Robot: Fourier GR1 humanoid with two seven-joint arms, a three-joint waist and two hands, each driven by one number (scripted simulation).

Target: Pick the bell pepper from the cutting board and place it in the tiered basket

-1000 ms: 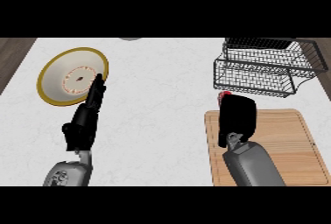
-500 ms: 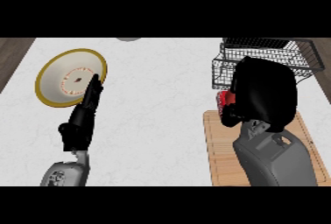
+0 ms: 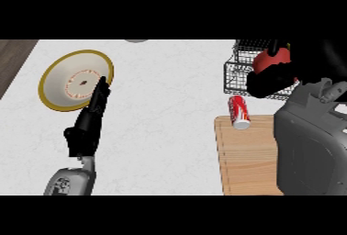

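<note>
The red bell pepper (image 3: 270, 58) is held up in the air in my right hand (image 3: 279, 77), whose black fingers curl round it and hide most of it. Hand and pepper hover over the black wire tiered basket (image 3: 238, 72) at the far right. The wooden cutting board (image 3: 245, 158) lies below, partly covered by my grey right forearm (image 3: 310, 147). My left hand (image 3: 91, 120) rests open on the counter at the left, its straight fingers pointing up at a plate.
A red and white can (image 3: 238, 112) lies on its side at the board's far edge, just in front of the basket. A yellow-rimmed plate (image 3: 62, 91) sits at the far left. A small grey object (image 3: 136, 41) shows at the counter's back edge.
My right hand has risen from the board with the bell pepper and moved up and right over the basket. The can now shows at the board's edge. The left hand has stayed still.
</note>
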